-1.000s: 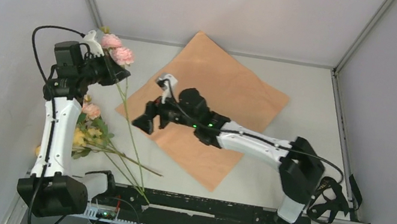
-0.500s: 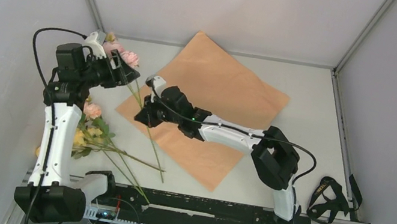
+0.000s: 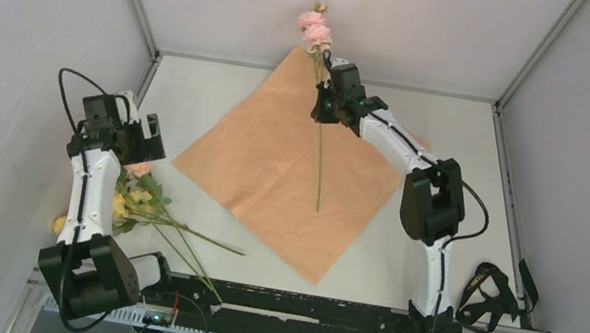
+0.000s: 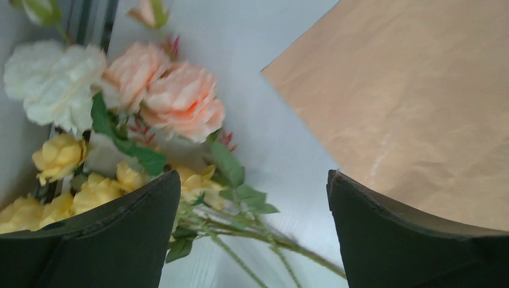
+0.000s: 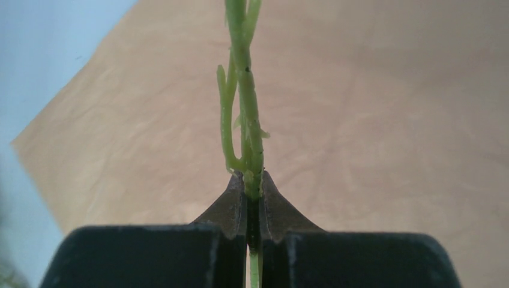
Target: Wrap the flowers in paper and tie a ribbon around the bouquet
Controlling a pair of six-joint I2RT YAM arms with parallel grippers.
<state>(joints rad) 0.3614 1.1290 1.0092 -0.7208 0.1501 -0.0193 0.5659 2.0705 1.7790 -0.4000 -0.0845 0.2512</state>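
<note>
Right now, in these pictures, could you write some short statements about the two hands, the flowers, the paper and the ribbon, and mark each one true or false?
1. The right hand is shut on one flower stem. True.
2. The left hand grips the bunch of flowers. False: it is open and empty; the bunch lies below it.
3. The paper lies peach side up. True.
4. The ribbon is tied around the stems. False: it lies loose, far from every stem.

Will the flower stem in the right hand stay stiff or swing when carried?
Probably fairly stiff: the stem runs nearly straight past the right hand. Likely light: a fingertip pinch holds it. Its pink blooms may make it sway.
</note>
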